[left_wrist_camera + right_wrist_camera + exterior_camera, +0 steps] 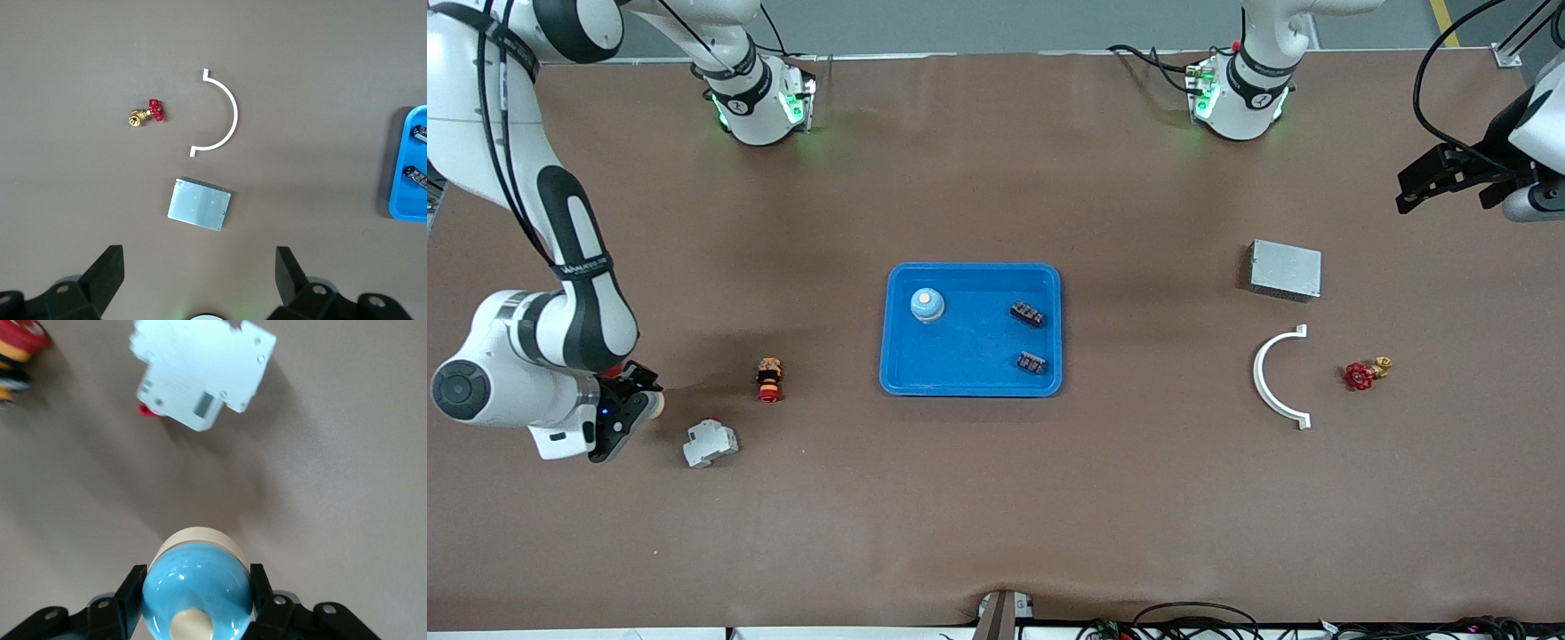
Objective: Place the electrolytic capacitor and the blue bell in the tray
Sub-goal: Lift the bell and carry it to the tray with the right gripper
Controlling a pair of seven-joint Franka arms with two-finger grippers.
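The blue tray [970,329] sits at the middle of the table [996,516], with bare brown surface all round its raised rim — widest on the side nearer the front camera. Inside it a blue bell [927,305] stands in the corner toward the right arm's end, farther from the camera, and two small dark components [1027,313] [1032,362] lie along the wall toward the left arm's end, one nearer the camera than the other. No part that is clearly an electrolytic capacitor can be made out.

The right gripper [195,597] hangs over the table well away from the tray, toward the right arm's end, its fingers [131,600] clamped on a second blue bell [197,587] with a cream base and button. Between it and the tray lie a white circuit breaker [711,443], just beside the gripper and nearer the camera than the tray, and a small red-and-yellow push button [768,380], closer to the tray.

The left gripper [200,277] waits high over the table's edge at the left arm's end, well apart from the tray, jaws spread wide and empty. Between it and the tray lie a grey metal box [1285,269], a white half-ring bracket [1272,378] nearer the camera than the box, and a brass valve with a red handwheel [1365,372] beside the bracket on the side away from the tray. All three are apart from each other.
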